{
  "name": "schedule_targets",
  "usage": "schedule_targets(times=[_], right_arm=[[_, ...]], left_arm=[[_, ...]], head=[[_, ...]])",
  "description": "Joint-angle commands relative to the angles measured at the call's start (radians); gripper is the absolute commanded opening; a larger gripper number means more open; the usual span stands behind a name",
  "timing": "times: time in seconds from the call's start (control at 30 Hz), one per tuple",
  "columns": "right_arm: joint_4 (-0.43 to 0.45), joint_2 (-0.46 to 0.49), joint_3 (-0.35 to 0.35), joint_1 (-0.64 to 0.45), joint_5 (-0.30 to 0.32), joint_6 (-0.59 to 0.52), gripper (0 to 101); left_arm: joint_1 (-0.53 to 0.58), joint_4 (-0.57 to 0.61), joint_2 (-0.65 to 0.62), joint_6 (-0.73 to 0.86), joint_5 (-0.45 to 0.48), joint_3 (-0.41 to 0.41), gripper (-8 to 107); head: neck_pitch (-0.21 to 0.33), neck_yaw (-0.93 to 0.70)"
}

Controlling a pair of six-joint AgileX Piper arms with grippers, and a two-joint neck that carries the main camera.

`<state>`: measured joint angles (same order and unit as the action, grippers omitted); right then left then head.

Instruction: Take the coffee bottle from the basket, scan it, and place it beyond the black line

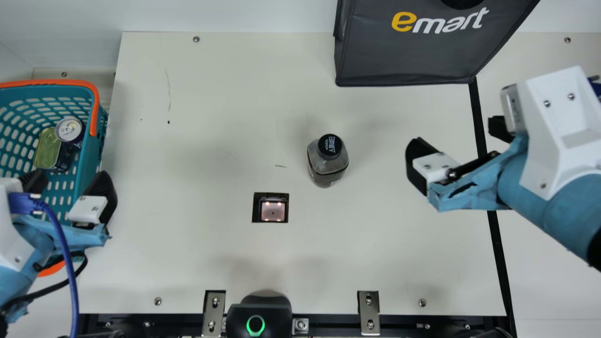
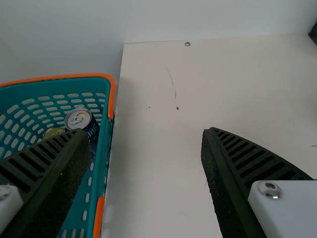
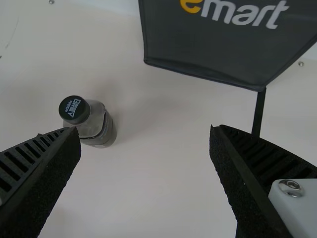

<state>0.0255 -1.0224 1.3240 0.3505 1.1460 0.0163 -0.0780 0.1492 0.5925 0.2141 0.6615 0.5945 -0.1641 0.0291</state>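
Main view: coffee bottle [image 1: 327,165] stands vertical, cap [image 1: 330,145] upward.

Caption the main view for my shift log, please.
Coffee bottle upright between scanner and black line, left gripper open by the basket, right gripper open, dark shopping bag behind.

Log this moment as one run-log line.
coffee bottle: upright on table, short of black line | right gripper: open, empty | left gripper: open, empty, by basket | can, tin: in basket
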Motion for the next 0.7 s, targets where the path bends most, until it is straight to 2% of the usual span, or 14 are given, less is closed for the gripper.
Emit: schedule_targets(times=[0.0,0.67], right_arm=[[0.006,-0.01,-0.001,0.025,-0.003,0.007,91],[0.027,-0.135,-0.011,0.194,-0.049,0.047,91]], left_arm=[[0.0,0.0,0.0,0.0,0.0,0.0,90],[0.0,0.0,0.0,0.0,0.0,0.0,90]], head=[[0.026,-0.002],[0.026,-0.002]])
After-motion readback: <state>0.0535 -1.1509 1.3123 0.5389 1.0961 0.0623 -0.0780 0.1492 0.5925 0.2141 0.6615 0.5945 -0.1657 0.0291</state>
